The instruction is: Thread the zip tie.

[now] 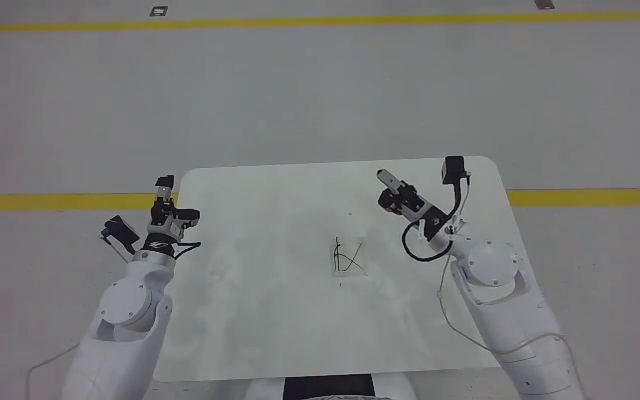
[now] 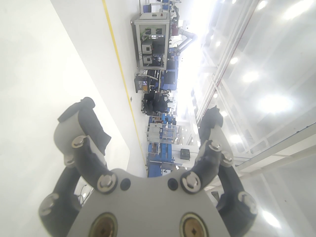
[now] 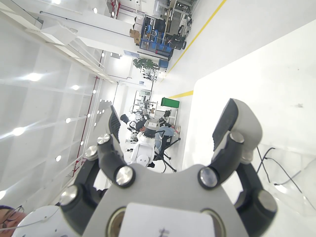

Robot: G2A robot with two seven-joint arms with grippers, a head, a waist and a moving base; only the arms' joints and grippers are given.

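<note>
Two open grippers: left gripper (image 2: 149, 107), right gripper (image 3: 172, 107).
Zip tie (image 1: 347, 262) lies mid table (image 1: 260, 300), well apart from both.

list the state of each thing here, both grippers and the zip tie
left gripper: open, holding nothing
right gripper: open, holding nothing
zip tie: lying on the table between the arms, not held; threaded or not, too small to tell
</note>
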